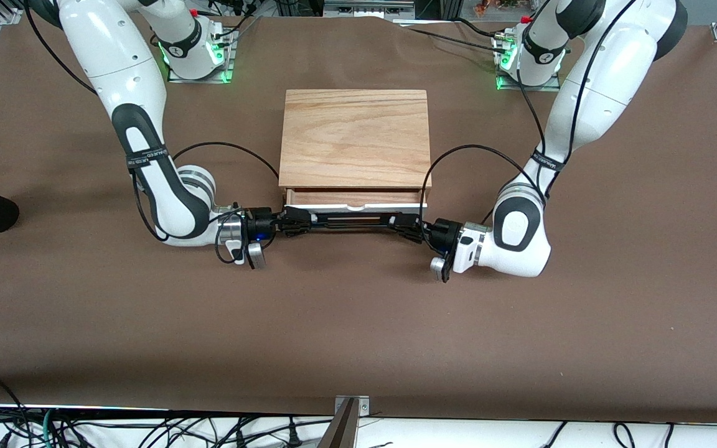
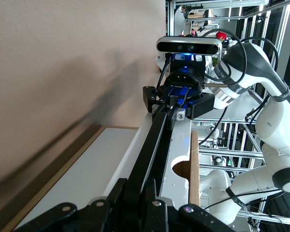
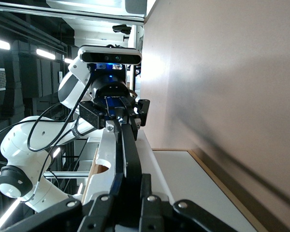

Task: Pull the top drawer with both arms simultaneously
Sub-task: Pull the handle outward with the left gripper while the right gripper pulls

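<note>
Two grippers have their long black fingers alongside each other across the front of the top drawer [image 1: 355, 204]. The right gripper [image 1: 293, 221] reaches in from the right arm's end of the table, and the left gripper [image 1: 409, 228] reaches in from the left arm's. Both pairs of jaws are part open.

The drawer is seen pulled a short way out of the cabinet [image 1: 355, 137], so that a strip of its reddish wooden tray is exposed under the pale wooden top. Its white front panel, with a small notch in the upper edge, lies just beside both grippers, on the cabinet side of the fingers.

In the left wrist view the long fingers are seen running from that gripper toward the right gripper [image 2: 176, 104]; in the right wrist view, they run toward the left gripper [image 3: 117, 116].

Both arms are bent low over the brown table [image 1: 358, 323].
</note>
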`<state>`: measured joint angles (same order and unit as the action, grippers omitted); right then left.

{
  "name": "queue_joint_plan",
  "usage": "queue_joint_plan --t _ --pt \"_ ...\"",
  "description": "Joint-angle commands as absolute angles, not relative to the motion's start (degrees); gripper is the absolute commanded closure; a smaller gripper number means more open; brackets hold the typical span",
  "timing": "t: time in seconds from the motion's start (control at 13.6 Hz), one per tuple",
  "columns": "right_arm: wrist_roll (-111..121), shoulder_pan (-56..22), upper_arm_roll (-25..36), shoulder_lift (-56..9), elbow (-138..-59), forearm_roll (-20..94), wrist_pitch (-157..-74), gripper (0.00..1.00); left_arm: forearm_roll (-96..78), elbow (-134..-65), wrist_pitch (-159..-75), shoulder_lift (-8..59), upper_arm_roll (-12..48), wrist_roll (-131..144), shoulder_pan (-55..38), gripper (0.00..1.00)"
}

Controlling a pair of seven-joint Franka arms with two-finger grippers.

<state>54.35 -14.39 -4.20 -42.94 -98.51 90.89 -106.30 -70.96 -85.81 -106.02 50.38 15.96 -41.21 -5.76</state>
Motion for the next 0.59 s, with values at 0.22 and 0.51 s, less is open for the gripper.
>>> queue_joint_plan --t 0.22,0.51 --pt "52.66 -14.06 -4.48 -46.23 -90.98 91.41 -107.31 0.94 -70.23 -79.38 -110.39 53.96 15.21 -36.66 -6.24 0.78" --pt "49.39 -13.98 -4.39 -48.33 -86.76 91.23 -108.63 0.94 -70.14 -75.51 -111.00 56.16 15.21 -35.51 -6.59 0.78"
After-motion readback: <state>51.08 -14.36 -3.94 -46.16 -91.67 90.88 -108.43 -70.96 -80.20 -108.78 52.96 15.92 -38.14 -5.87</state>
